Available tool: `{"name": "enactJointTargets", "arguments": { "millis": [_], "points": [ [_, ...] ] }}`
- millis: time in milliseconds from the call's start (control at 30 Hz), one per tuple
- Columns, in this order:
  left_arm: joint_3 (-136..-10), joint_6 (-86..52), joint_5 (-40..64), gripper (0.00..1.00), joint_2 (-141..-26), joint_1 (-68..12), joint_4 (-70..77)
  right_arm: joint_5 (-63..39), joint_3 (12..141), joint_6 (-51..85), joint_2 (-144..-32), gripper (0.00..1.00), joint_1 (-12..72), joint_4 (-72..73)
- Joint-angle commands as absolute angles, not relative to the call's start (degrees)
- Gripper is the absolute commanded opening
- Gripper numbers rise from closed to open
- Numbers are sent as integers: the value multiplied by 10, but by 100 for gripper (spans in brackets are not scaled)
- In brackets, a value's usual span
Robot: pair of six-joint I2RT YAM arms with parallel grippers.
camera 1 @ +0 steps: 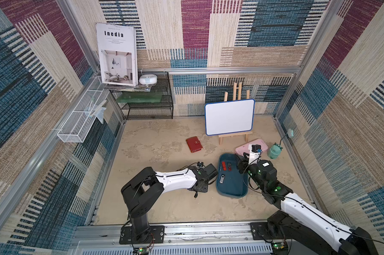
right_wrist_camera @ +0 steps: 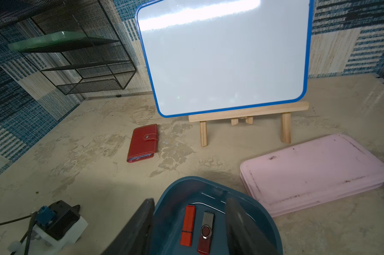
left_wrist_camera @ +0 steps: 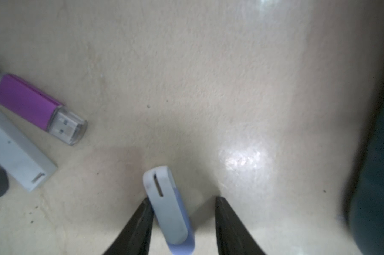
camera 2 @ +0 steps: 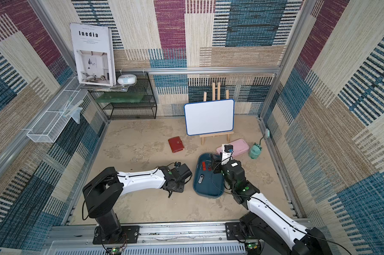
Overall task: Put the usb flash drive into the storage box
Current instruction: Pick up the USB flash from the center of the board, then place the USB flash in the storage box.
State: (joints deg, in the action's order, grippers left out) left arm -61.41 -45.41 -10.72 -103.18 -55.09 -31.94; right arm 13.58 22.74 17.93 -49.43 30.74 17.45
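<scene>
A white and pale-blue usb flash drive (left_wrist_camera: 164,203) lies on the beige table between the fingers of my left gripper (left_wrist_camera: 183,198). One finger touches it and a gap shows on the other side, so the jaws stand open. A purple drive (left_wrist_camera: 27,103) and a white drive (left_wrist_camera: 16,152) lie nearby. The teal storage box (camera 1: 232,189) (camera 2: 208,189) sits just right of that gripper. It holds a silver drive (camera 1: 222,178) and two red drives (right_wrist_camera: 188,225) (right_wrist_camera: 206,229). My right gripper (right_wrist_camera: 190,199) hangs open over the box's far end, one finger outside the rim.
A red wallet (camera 1: 194,144) lies further back. A pink case (camera 1: 261,145) and a green toy (camera 1: 274,151) sit behind the box. A whiteboard on a wooden easel (camera 1: 229,117) stands at the back, and a black wire shelf (camera 1: 147,99) fills the back left corner.
</scene>
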Motion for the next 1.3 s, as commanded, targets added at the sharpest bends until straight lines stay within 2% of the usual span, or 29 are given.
{"name": "enactJointTargets", "arguments": {
  "millis": [0, 300, 500, 733, 867, 1133, 1267],
  "points": [
    [-609, -440, -117, 41, -1044, -551, -352, 134, 231, 178, -494, 56, 308, 184],
    [-595, -442, -113, 16, -1045, -553, -356, 134, 231, 178, -494, 56, 308, 183],
    [-599, -443, -126, 9, -1006, -555, -378, 137, 231, 178, -492, 56, 308, 181],
    [-659, -441, -133, 9, -889, -594, -412, 202, 237, 218, -474, 55, 308, 136],
    [-723, -446, -132, 10, -876, -625, -424, 253, 231, 231, -449, 55, 308, 120],
    [-862, -444, -95, 7, -1002, -647, -420, 363, 219, 262, -395, 55, 307, 80],
    [-923, -439, -73, 6, -1078, -649, -412, 375, 210, 268, -372, 55, 306, 81]
  ]
}}
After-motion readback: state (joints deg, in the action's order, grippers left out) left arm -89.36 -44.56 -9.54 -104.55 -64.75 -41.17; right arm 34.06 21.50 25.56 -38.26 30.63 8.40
